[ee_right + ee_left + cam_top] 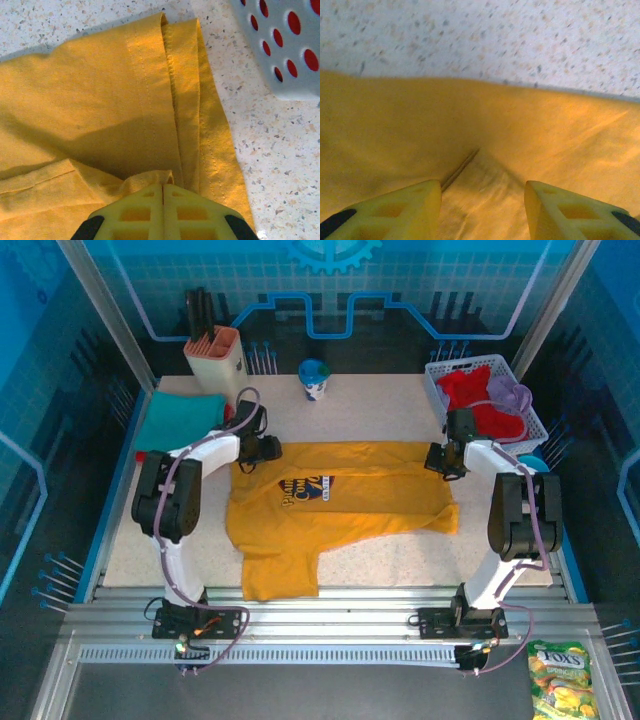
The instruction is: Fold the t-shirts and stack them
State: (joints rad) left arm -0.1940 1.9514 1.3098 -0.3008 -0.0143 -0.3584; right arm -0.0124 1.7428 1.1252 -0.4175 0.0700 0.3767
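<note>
The mustard-yellow t-shirt [340, 505] lies spread across the middle of the table, its dark blue print [305, 490] facing up. My left gripper [265, 448] hovers low over the shirt's far left edge. In the left wrist view it [482, 200] is open, with yellow cloth [485, 130] between its fingers [410, 205]. My right gripper [440, 458] sits at the shirt's far right corner. In the right wrist view it [163, 186] is shut, pinching a small fold of the hem [150, 177]. A folded teal t-shirt [185, 415] rests at the back left. Red [480, 400] and lavender [512, 392] tees sit in the basket.
The white mesh basket [440, 390] stands at the back right, close to my right arm; its wall [285, 45] shows in the right wrist view. A cup [314, 380] and a beige holder [215, 352] stand at the back. A snack bag [560, 680] lies off the table, front right.
</note>
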